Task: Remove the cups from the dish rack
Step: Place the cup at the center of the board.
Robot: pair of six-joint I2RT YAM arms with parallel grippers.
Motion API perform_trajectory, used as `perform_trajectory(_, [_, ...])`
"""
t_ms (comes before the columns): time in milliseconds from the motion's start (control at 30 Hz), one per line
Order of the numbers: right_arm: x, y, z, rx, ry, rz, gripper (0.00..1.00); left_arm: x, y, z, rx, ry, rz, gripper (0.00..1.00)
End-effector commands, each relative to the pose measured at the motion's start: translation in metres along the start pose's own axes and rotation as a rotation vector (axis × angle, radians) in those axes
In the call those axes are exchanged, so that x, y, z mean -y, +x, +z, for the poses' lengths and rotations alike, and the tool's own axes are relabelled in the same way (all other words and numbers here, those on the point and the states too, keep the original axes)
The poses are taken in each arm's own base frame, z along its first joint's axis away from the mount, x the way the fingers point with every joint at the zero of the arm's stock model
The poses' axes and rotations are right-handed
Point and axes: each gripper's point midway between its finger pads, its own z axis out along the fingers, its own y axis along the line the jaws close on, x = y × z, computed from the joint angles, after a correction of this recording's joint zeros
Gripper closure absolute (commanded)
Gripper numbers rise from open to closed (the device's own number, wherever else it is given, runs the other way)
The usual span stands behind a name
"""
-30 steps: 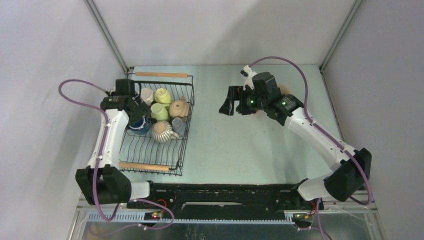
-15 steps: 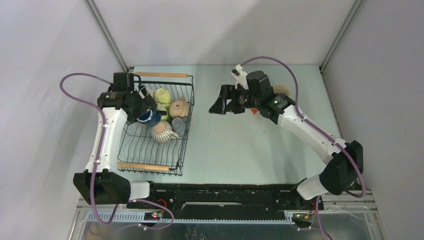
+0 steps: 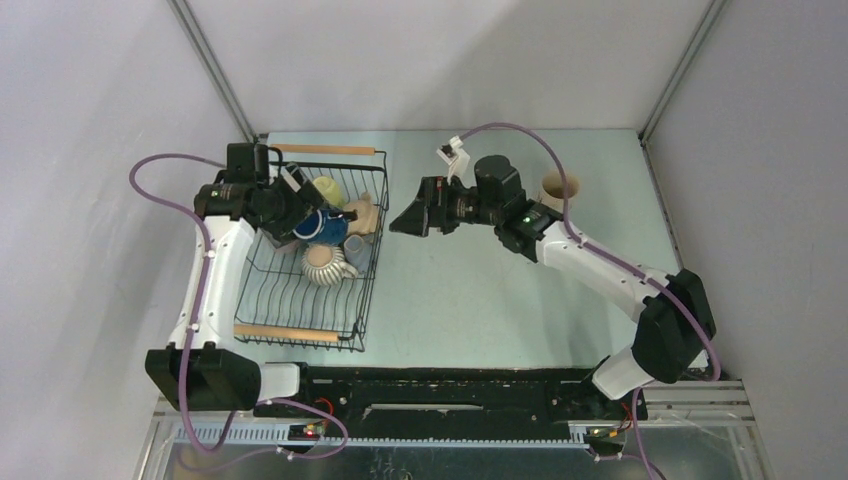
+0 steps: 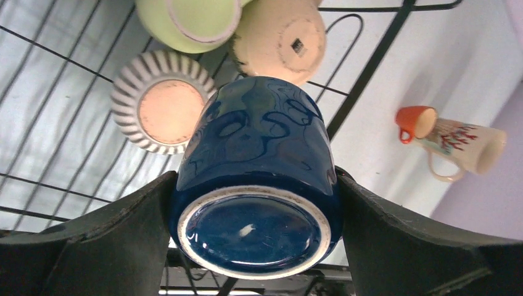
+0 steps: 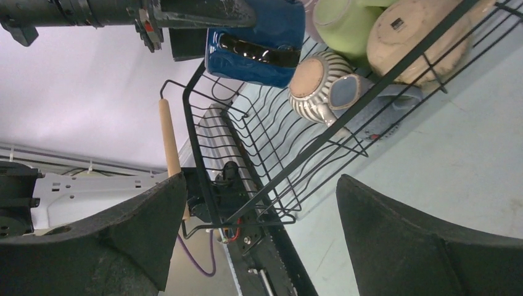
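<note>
The black wire dish rack [image 3: 366,290] stands at the left of the table. My left gripper [image 3: 316,226] is shut on a dark blue cup [image 3: 322,229], held bottom-up above the rack; both fingers press its sides [image 4: 256,154]. Below it in the rack are a ribbed cream cup [image 4: 161,102], a yellow-green cup [image 4: 188,21] and a tan cup [image 4: 280,37]. A grey-blue cup [image 5: 395,98] lies beside the ribbed one [image 5: 317,86]. My right gripper [image 3: 402,218] hangs open just right of the rack, pointing at it, with nothing between its fingers [image 5: 260,185].
A tan cup [image 3: 558,188] stands upright on the table at the back right, behind my right arm. A cream mug with a red pattern [image 4: 459,147] and a small orange cup [image 4: 414,121] stand on the table right of the rack. Wooden rod handles [image 3: 288,333] cap the rack's ends.
My left gripper has lifted the dark blue cup out of the rack and carried it rightwards. My right arm has swung left towards the rack, uncovering the tan cup behind it.
</note>
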Motion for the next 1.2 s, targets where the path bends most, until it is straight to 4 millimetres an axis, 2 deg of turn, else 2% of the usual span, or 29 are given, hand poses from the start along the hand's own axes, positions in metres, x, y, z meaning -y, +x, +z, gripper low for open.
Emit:
perform_trajectory(0, [-0.019,-0.007,0.016,0.064,-0.089,-0.032,0.03,0.057,-0.018,-0.047,0.089,0.257,-0.033,1.00])
perform_trajectory(133, [-0.019,-0.003,0.026,0.074,-0.115,-0.026,0.03,0.067,-0.016,-0.054,0.075,0.311,-0.053,1.00])
perform_trajectory(233, [-0.018,-0.002,0.034,0.090,-0.133,-0.024,0.03,0.080,-0.006,-0.058,0.042,0.361,-0.047,1.00])
perform_trajectory(467, [-0.021,-0.010,0.046,0.162,-0.187,-0.029,0.03,0.097,0.003,-0.069,0.004,0.451,-0.081,1.00])
perform_trajectory(933, [-0.039,-0.025,0.045,0.252,-0.288,-0.018,0.08,0.125,0.019,-0.097,-0.060,0.621,-0.108,1.00])
perform_trajectory(1167, [-0.053,-0.033,0.037,0.278,-0.326,-0.022,0.12,0.136,0.033,-0.097,-0.124,0.680,-0.106,1.00])
